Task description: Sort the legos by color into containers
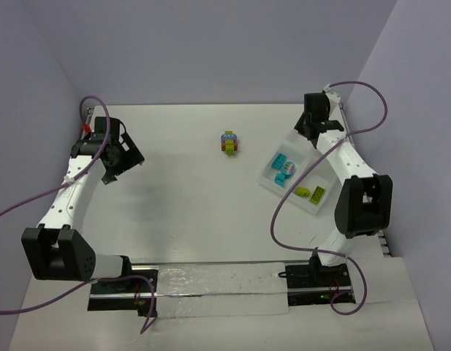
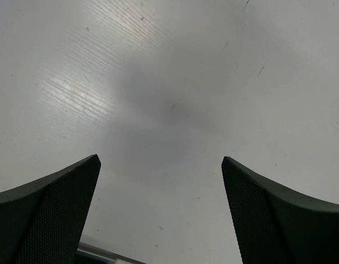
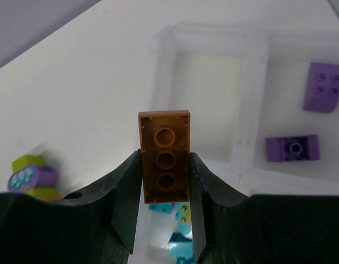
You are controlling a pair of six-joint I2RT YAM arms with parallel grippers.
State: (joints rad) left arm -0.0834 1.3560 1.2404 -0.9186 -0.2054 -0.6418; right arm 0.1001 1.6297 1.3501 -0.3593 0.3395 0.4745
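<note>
**Top external:** The right gripper (image 1: 313, 130) hangs over the far corner of the white divided tray (image 1: 310, 178), apparently placed for a drop into a compartment. Its load is too small to make out from here. Cyan bricks (image 1: 281, 162) and lime bricks (image 1: 311, 193) lie in separate compartments. A multicoloured clump (image 1: 229, 142) sits on the table (image 1: 174, 205), well apart from the tray. The left gripper (image 1: 117, 159) hovers far to the left.

**Left wrist:** The jaws are spread wide with nothing between them, over bare tabletop and a soft shadow.

**Right wrist:** The fingers (image 3: 122, 192) clamp an orange brick (image 3: 164, 132) by its long sides, hollow underside to the lens. It is poised above a compartment with no brick showing. Two purple bricks (image 3: 293, 148) fill the neighbouring one. Cyan pieces are half hidden behind the fingers, and the frame cuts off the tray's right side.
</note>
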